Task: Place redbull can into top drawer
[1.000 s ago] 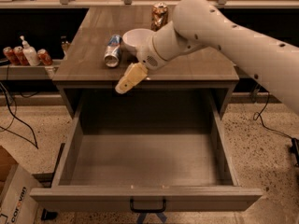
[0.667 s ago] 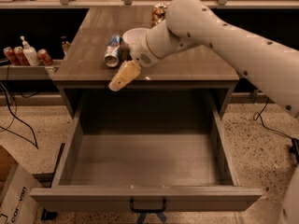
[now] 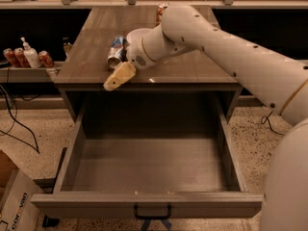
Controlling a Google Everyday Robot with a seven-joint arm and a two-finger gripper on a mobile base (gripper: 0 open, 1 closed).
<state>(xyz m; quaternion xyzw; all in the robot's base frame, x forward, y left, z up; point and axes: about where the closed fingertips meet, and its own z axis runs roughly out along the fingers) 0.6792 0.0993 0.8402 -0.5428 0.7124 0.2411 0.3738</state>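
Note:
The redbull can [image 3: 115,52] lies on its side on the grey-brown cabinet top [image 3: 192,66], left of centre. My gripper [image 3: 118,77] hangs at the front edge of the top, just in front of and below the can, apart from it. The white arm reaches in from the right across the cabinet. The top drawer [image 3: 149,203] is pulled fully out towards the camera, with nothing inside it, and its dark handle [image 3: 152,211] is at the centre of the front panel.
A white bowl [image 3: 135,33] stands behind the wrist, partly hidden. A brown-gold can [image 3: 161,8] stands at the back of the top. Small red cans [image 3: 14,57] and a white bottle [image 3: 31,56] sit on a left shelf. A cardboard box [image 3: 12,196] is on the floor, lower left.
My gripper has moved left along the cabinet's front edge and now sits closer to the lying can. The can and the drawer have not moved.

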